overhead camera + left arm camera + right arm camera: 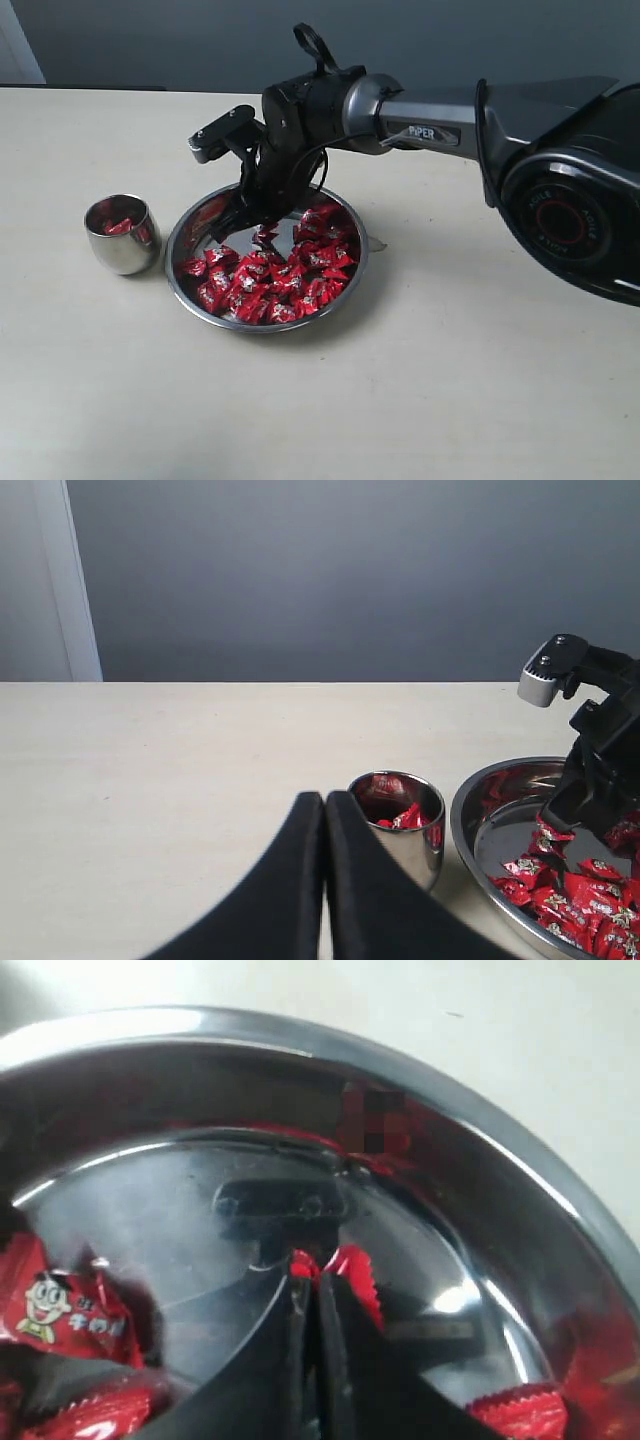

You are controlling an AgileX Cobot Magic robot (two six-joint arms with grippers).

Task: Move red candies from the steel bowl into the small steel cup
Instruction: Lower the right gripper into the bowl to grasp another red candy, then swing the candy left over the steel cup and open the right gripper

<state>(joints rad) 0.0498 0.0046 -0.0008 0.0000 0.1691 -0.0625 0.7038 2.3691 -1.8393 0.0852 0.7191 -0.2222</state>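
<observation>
The steel bowl [184, 226] [466, 820] [500, 1130] holds several red candies [275, 280] [570, 890] [60, 1305], heaped toward its near and right side. To its left stands the small steel cup [122, 250] [420, 845] with a few red candies [118, 226] [400, 818] inside. My right gripper [262, 232] [318, 1278] is down inside the bowl, shut on one red candy [355, 1268] whose wrapper ends stick out past the tips. My left gripper [325, 802] hovers well away from the cup, shut with nothing in it.
The beige table [450, 380] stretches around the bowl and cup. The right arm's black body [560, 200] reaches in from the right edge. A grey wall [350, 570] stands behind the table.
</observation>
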